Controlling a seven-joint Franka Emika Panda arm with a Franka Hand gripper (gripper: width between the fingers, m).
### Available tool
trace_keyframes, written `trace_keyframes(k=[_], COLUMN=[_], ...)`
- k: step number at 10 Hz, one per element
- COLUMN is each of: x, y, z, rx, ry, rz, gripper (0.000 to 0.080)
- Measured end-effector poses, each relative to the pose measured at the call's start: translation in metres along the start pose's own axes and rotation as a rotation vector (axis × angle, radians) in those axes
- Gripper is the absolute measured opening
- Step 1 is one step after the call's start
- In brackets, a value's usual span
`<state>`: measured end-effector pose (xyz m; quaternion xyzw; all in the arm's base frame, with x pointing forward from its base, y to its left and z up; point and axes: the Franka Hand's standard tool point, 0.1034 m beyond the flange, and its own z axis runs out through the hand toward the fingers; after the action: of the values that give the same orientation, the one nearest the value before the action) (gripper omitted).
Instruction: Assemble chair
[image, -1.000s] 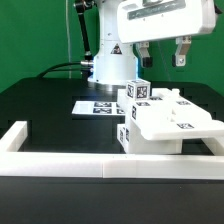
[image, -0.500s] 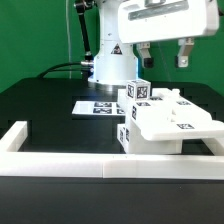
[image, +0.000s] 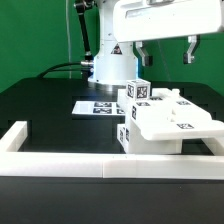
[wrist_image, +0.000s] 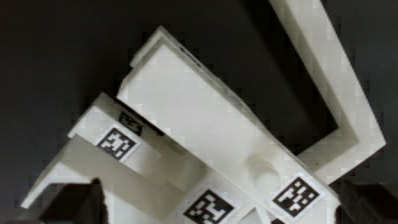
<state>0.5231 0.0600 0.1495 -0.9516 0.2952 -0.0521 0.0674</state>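
The chair sits in the right half of the exterior frame, lower centre, on the black table just inside the low white border wall. It rests on its side or tilted; exact pose cannot be told.

Gripper hangs in the upper right of the exterior frame, above the chair and clear of it. Fingers spread wide, holding nothing.

Handling, judged: rigid moulded plastic, thick flat panels and square-section legs. Looks light for its bulk and stiff, so it should not flex under a pinch. Surface is smooth and matte to slightly glossy, so likely somewhat slippery against the pads. It does not look fragile, though joints between pieces could shift if levered.

Where to grip, judged: across the thickness of a flat panel edge or a square leg, where two parallel faces give the fingers flat seating. Broad panel faces look too wide.

Shapes: the wrist view shows slanting white panels with sharp edges, black-and-white square tags on several faces, and the border wall's corner behind.

The marker board lies flat at frame centre, beside the chair.
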Motion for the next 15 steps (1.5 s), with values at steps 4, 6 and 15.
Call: trace_keyframes(k=[4,6,15], x=[-0.016,-0.025,-0.081], y=[-0.002,0.003,0.033], z=[0.001,0.002,0.020], rx=[-0.023,-0.025,-0.033], ry=[-0.009,-0.022,-0.061], rz=[-0.133,-0.134,-0.281], gripper=[0.0649,0.0649,0.0649])
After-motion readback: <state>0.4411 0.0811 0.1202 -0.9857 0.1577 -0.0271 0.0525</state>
